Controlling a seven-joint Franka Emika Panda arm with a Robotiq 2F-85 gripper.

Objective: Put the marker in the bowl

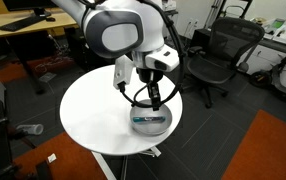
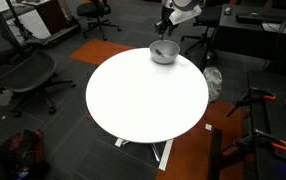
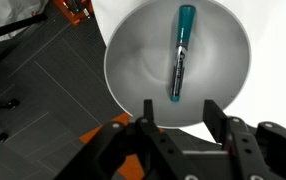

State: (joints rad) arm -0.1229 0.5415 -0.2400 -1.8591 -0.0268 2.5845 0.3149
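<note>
The teal-blue marker [image 3: 181, 52] lies inside the silvery-grey bowl [image 3: 133, 60], running lengthways across its floor. The bowl sits near the edge of the round white table in both exterior views [image 1: 150, 121] [image 2: 164, 52]. My gripper [image 3: 178, 112] hangs directly above the bowl with its fingers spread wide and nothing between them. It also shows just above the bowl in an exterior view [image 1: 155, 98]. The marker can be made out in the exterior views.
The round white table [image 2: 143, 100] stands on a dark carpet with an orange patch [image 1: 273, 145]. Office chairs [image 1: 218, 55] [image 2: 23, 70] and desks ring the table. The bowl lies close to the table's rim [image 3: 273, 60].
</note>
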